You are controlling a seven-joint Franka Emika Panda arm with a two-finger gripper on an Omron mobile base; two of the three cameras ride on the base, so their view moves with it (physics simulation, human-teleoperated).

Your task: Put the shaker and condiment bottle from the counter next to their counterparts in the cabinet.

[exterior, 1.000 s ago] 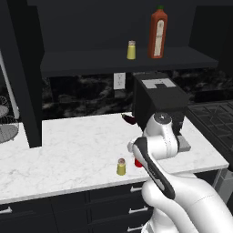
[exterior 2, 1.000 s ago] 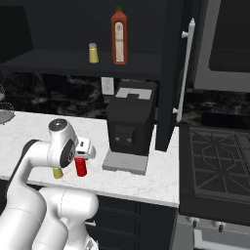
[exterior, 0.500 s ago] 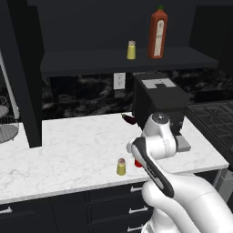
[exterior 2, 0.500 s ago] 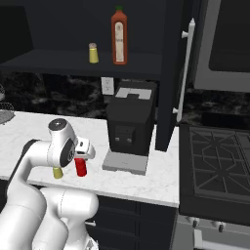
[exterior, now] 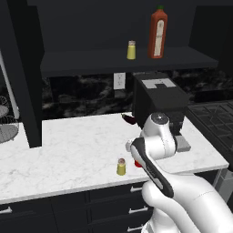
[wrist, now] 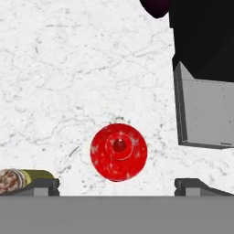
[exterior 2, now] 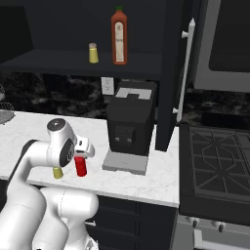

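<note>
- The condiment bottle [wrist: 119,151] is seen from straight above in the hand view: a round red body, glossy and mottled, with a small conical nozzle at centre. It stands upright on the surface [exterior: 68,145], near its front edge.
- The shaker [exterior: 121,167] stands just beside it, apart: a tiny yellow cylinder with a speckled brownish cap.
- The gripper [wrist: 116,185] is held wide above the bottle, nothing between its tips; one tip is seen to either side of the red body.
- Step judged: approach for the first pick; neither item has been lifted yet.
- Next move judged: a straight descent, then closing on the smooth round body, which could slip or tip.
- On the cabinet [exterior: 113,61] shelf the tall orange-red sauce bottle [exterior: 157,34] and pale-capped shaker [exterior: 131,50] stand near each other.
- A boxy black coffee machine [exterior 2: 131,124] with a grey tray sits close by on the veined white marble.
</note>
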